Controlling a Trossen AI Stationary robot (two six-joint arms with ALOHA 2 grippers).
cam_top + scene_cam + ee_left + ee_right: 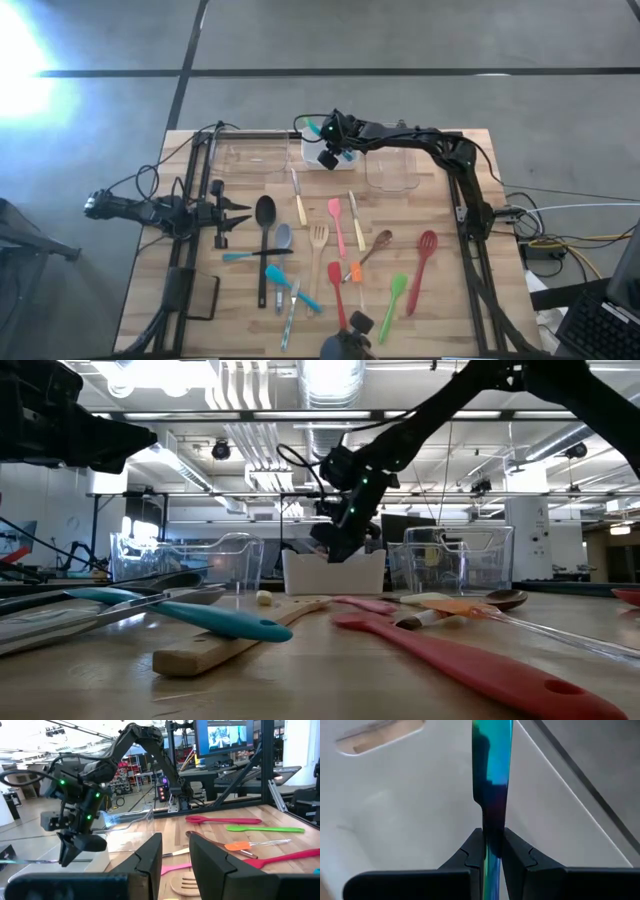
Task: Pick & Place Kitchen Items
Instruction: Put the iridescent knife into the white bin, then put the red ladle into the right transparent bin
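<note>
White plastic forms the tub (318,152) at the worktop's (440,300) twelve o'clock edge, flanked by two clear tubs, one at its nine o'clock (245,158) and one at its three o'clock (392,168). The right gripper (489,851) hangs over the white tub, its fingers (470,851) pinching an iridescent blue-teal utensil handle (492,765) that lies about level across the tub. In the wrist view the pale wooden worktop shows through a handle (379,736) slot in the tub's wall. Both clear tubs look empty. The left gripper (232,213) rests at the worktop's nine o'clock side, its fingers (150,855) slightly apart and holding nothing. Across the centre lie the remaining utensils, among them a black ladle (264,228), wooden fork (318,255), pink spatula (335,222), red slotted spoon (424,255) and green spatula (394,305).
</note>
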